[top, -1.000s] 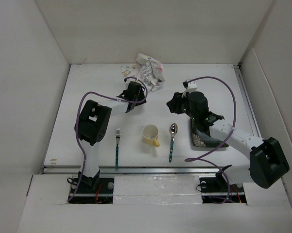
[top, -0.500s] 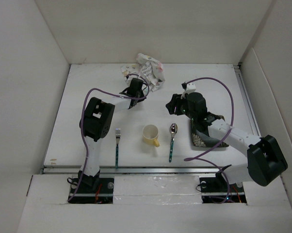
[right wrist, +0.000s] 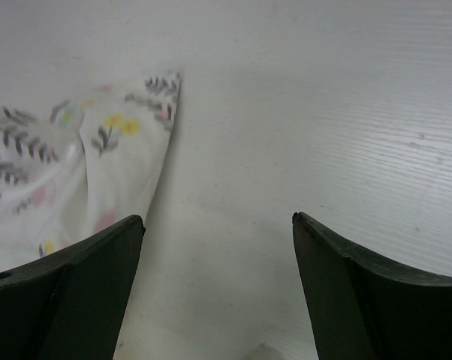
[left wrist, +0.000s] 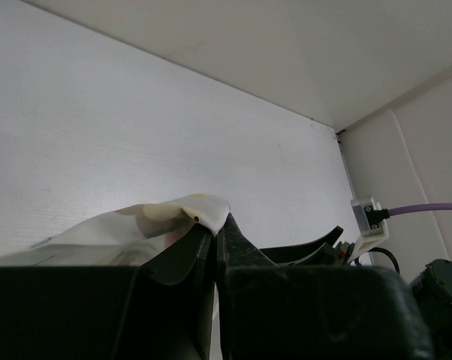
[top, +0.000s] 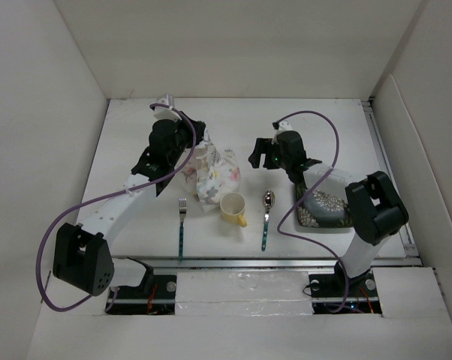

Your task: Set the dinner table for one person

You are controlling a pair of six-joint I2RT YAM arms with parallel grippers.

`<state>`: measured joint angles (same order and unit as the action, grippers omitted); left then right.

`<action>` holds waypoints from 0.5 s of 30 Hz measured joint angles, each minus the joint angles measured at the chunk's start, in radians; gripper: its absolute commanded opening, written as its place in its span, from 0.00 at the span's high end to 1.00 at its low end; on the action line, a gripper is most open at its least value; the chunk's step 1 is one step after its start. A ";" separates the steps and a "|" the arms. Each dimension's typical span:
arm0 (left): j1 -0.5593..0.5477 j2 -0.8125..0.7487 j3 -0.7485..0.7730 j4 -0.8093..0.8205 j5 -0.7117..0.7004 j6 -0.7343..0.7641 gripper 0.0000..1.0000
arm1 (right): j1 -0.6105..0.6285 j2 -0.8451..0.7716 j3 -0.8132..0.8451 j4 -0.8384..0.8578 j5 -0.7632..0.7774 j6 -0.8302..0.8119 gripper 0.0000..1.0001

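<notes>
On the white dinner table [top: 323, 127], my left gripper [top: 197, 140] is shut on a corner of the pastel printed cloth placemat [top: 213, 174]. The cloth hangs from it in a bunched fold down to the tabletop, just behind the yellow cup [top: 232, 208]. In the left wrist view the cloth corner [left wrist: 203, 211] is pinched at the tip of the shut gripper [left wrist: 217, 225]. My right gripper [top: 255, 155] stands open to the right of the cloth. In the right wrist view its gripper [right wrist: 218, 219] holds nothing, and the placemat's edge [right wrist: 98, 165] lies at the left.
A fork [top: 182, 225] lies left of the cup and a spoon [top: 266, 217] right of it, both pointing away from the near edge. A dark patterned plate [top: 327, 206] sits at the right under my right arm. White walls enclose the table.
My left gripper shut on the crumpled cloth at the back of the table, lifted it and carried it forward towards the cup. My right gripper opened wider and shifted slightly left.
</notes>
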<state>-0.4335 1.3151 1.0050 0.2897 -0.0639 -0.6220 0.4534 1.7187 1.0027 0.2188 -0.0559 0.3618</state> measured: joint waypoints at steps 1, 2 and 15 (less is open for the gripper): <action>0.005 0.004 -0.008 0.009 0.005 -0.005 1.00 | 0.008 0.018 0.010 0.010 -0.016 0.005 0.21; 0.009 0.016 -0.022 0.016 0.011 -0.008 1.00 | 0.017 0.024 0.010 0.019 -0.027 0.009 0.29; 0.049 0.365 0.292 -0.077 0.098 -0.022 1.00 | 0.178 -0.125 0.008 0.010 -0.032 -0.019 0.71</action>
<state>-0.3843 1.6798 1.2968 0.2127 0.0341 -0.6437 0.6315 1.5936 1.0107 0.2287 -0.0883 0.3431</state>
